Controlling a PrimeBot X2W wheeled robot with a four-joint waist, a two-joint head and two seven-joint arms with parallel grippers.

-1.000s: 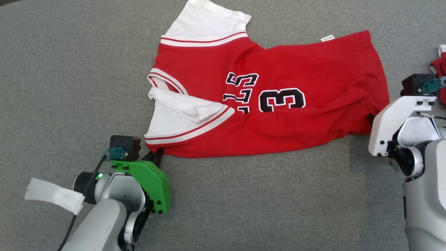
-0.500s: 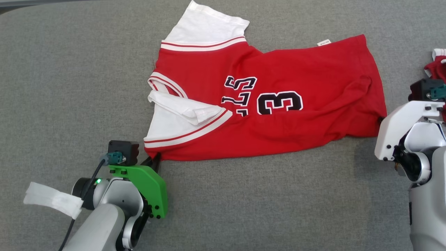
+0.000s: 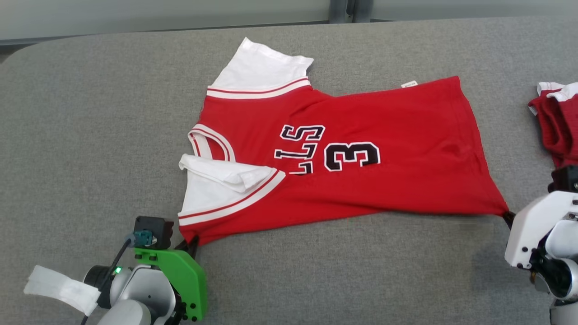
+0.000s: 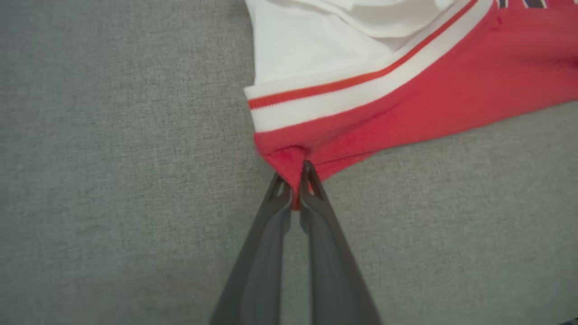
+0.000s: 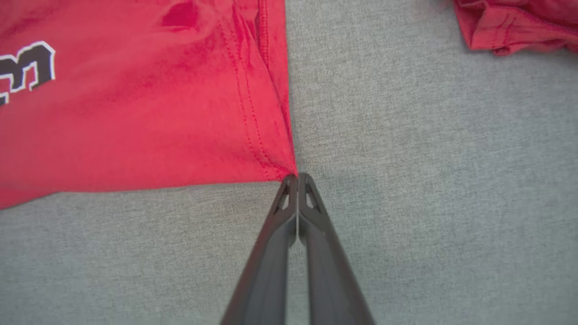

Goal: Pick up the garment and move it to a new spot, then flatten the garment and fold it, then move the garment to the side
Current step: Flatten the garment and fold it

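Two tools, both clenched on one red garment (image 3: 352, 149). Spread on grey tabletop (image 3: 90, 135) at centre of head view, collar and white sleeves toward frame left, hem toward frame right; black "3" and partial lettering face up, reading sideways. Upper sleeve flat at top centre; lower sleeve folded over on itself near the collar. In left wrist view, left tool (image 4: 295, 180) with fingers nearly together, a nub of red cloth pinched between the tips, just below the red-and-white sleeve band; in head view at lower left, beneath a green bracket (image 3: 180, 280). In right wrist view, right tool (image 5: 297, 177) with fingers pressed together, hem corner caught at the very tips, stitched hem running up the frame from there. In head view that corner drawn out to a point at right edge, lower edge of cloth running nearly straight between the two grips. At far right edge, second red cloth (image 3: 557, 122) bunched up, apart from the garment. At bottom left, white strip (image 3: 61, 289) wrapped on the forearm.
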